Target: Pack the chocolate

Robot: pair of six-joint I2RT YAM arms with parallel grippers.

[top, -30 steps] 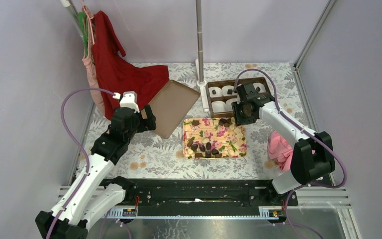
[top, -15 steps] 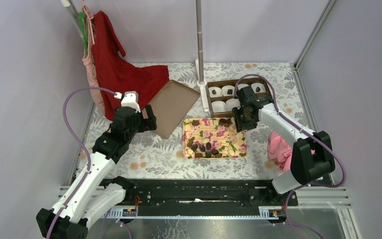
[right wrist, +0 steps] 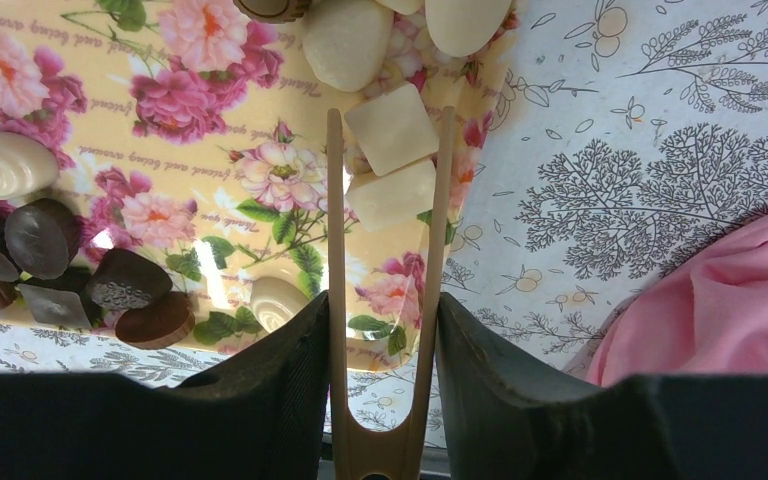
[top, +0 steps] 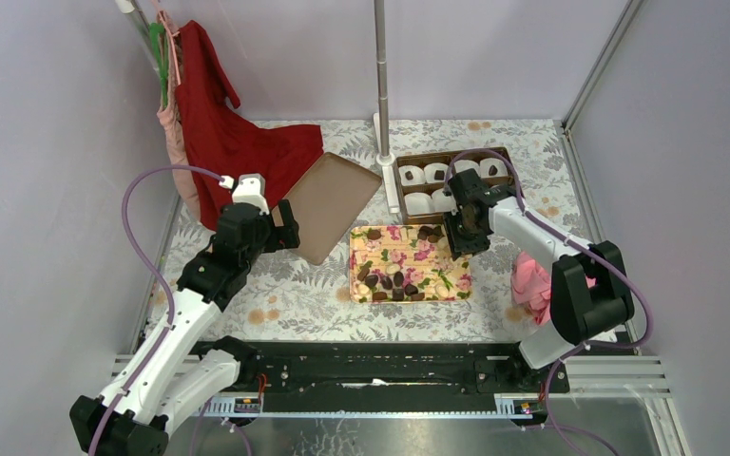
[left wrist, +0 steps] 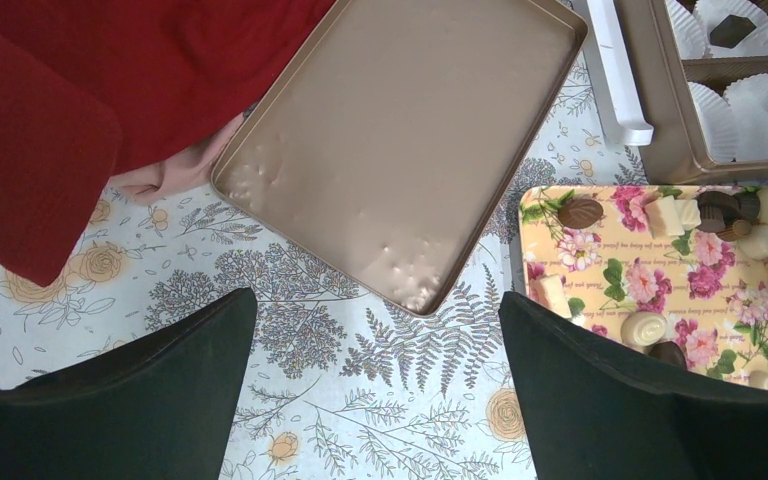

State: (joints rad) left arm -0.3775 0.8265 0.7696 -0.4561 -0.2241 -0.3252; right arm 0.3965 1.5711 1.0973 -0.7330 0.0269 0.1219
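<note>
Step in hand: picking a piece off the floral tray [right wrist: 260, 180], not yet lifted.

- My right claw [right wrist: 380, 310]: clamped on the wooden tongs [right wrist: 334, 220], which it holds by their joined end. The two tips reach over the tray's right end.
- The tips straddle a pale square piece [right wrist: 392, 130], with a second one just below it. I cannot tell whether the tips touch or pinch it.
- My left claw [left wrist: 377, 300]: jaws spread wide, holding nothing, hovering left of the tray near the gold lid [left wrist: 410, 150].
- The chocolate [right wrist: 130, 285]: mostly loose on the tray, dark pieces bunched at its near left part, pale ones at the right end. The box [left wrist: 665, 100] beyond the tray's far right corner has paper cups [left wrist: 760, 110], most unfilled.

Next move, as I judge it: squeeze so the tips close on one piece only, lift straight up clear of its neighbour, then carry it to a free cup. The pieces sit tight together, so grabbing two is the risk.
</note>
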